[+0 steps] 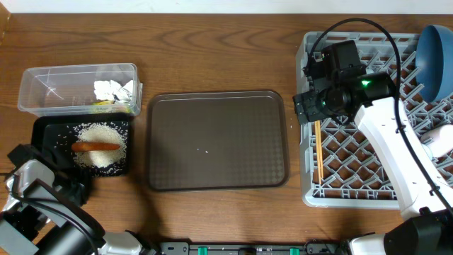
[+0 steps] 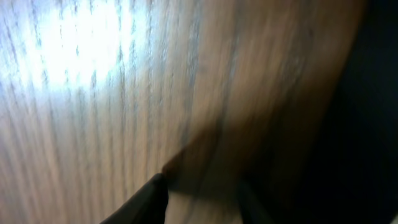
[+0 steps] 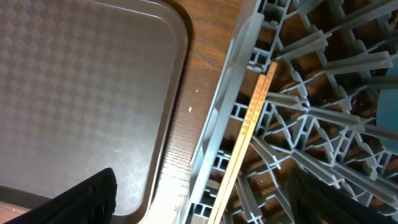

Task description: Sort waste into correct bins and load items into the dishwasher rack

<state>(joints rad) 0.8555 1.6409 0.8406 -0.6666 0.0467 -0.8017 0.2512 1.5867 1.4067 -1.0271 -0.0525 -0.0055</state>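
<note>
The grey dishwasher rack (image 1: 354, 191) stands at the right, with the wooden chopsticks (image 1: 318, 149) lying along its left side and the dark blue plate (image 1: 435, 49) at its far corner. A white cup (image 1: 439, 138) sits at its right edge. My right gripper (image 1: 311, 113) hovers over the rack's left rim (image 3: 217, 124), open wide. The chopsticks (image 3: 252, 118) lie free below, between its fingers. The clear tub (image 1: 42, 88) holds tissue (image 1: 113, 88) and a wrapper (image 1: 102, 105). The black tray (image 1: 42, 127) holds rice (image 1: 106, 159) and the carrot (image 1: 95, 146). My left gripper (image 1: 42, 170), near the black tray, shows blurred with its jaws apart over bare wood (image 2: 202, 208).
The brown serving tray (image 1: 212, 142) lies in the middle between the bins and the rack, its corner also in the right wrist view (image 3: 74, 74). A few white specks lie on it and on the wood beside the rack. The right arm reaches across the rack's front half.
</note>
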